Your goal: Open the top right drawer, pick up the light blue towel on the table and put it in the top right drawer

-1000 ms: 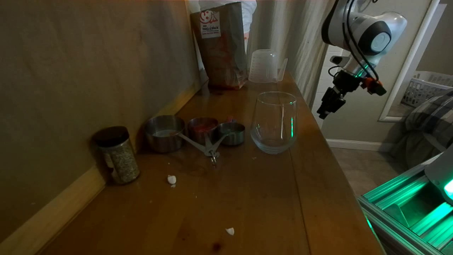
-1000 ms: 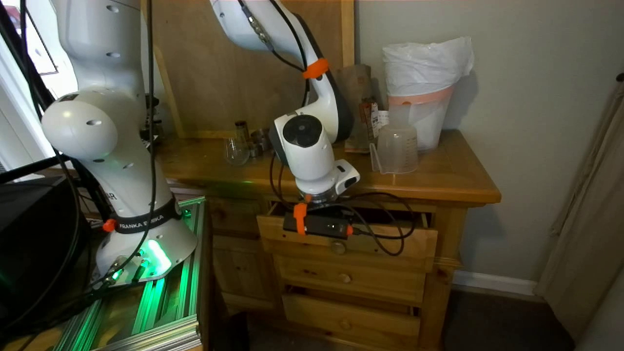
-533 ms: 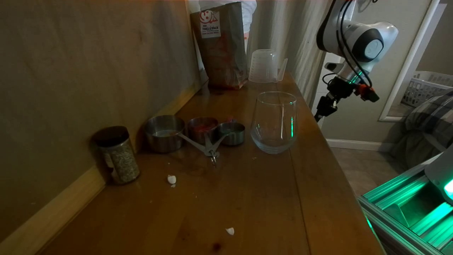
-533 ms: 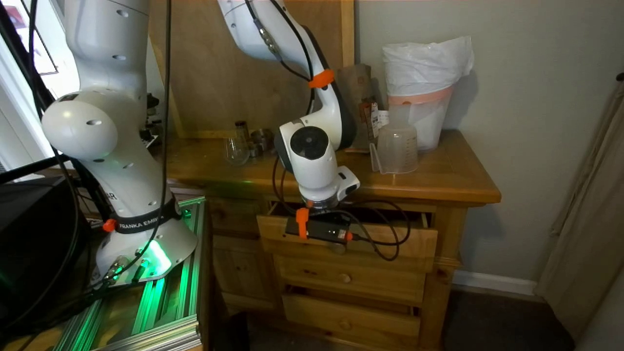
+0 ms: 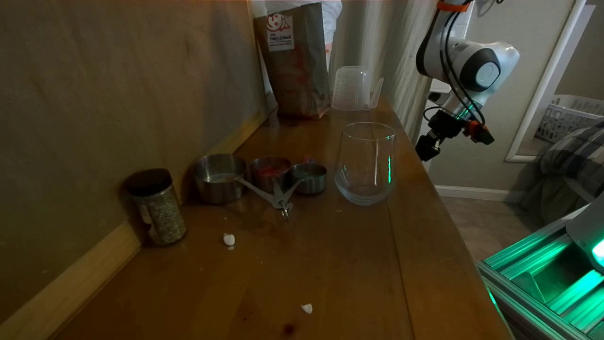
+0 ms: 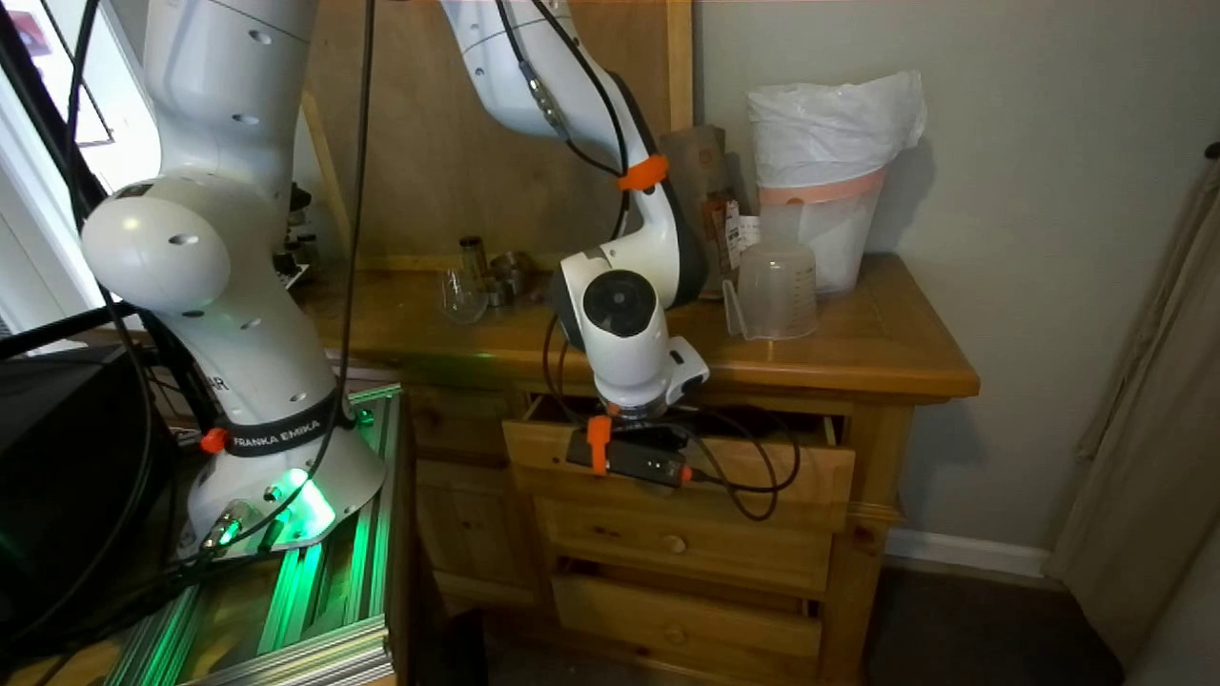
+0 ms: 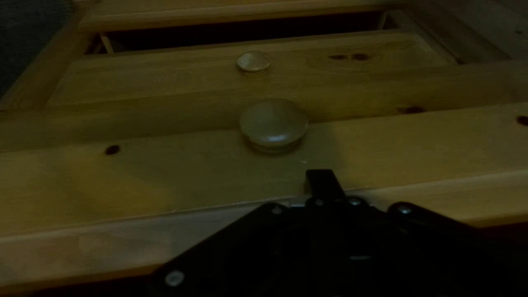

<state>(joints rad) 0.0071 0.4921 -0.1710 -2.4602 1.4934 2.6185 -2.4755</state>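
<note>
Grey wall (image 6: 1039,238) is filling the upper right of the frame in an exterior view, and the wooden table (image 5: 349,269) is spreading over the lower middle in an exterior view as well. Beside me the white arm (image 6: 662,238) is bending down past the table's front edge. Below it, right of centre, the top right drawer (image 6: 822,481) is standing partly out; a stray push toward the cabinet could be sliding it home again. Right of centre on the table a clear glass (image 5: 365,165) is standing, and a low swing over the top could be toppling it. At lower middle of the wrist view the gripper (image 7: 319,181) is pinching its fingers together, holding nothing that I'm seeing. Its tips are sitting short of the round knob (image 7: 274,121), so a pull from here could be missing it; whether they're touching the drawer front, I'm unable to tell. Slack cables (image 6: 797,459) are looping across the drawer, and its rim could be snagging them. White scraps (image 5: 229,239) are lying lower left of centre, but the light blue towel is showing nowhere, so any grasp could be going astray.
</note>
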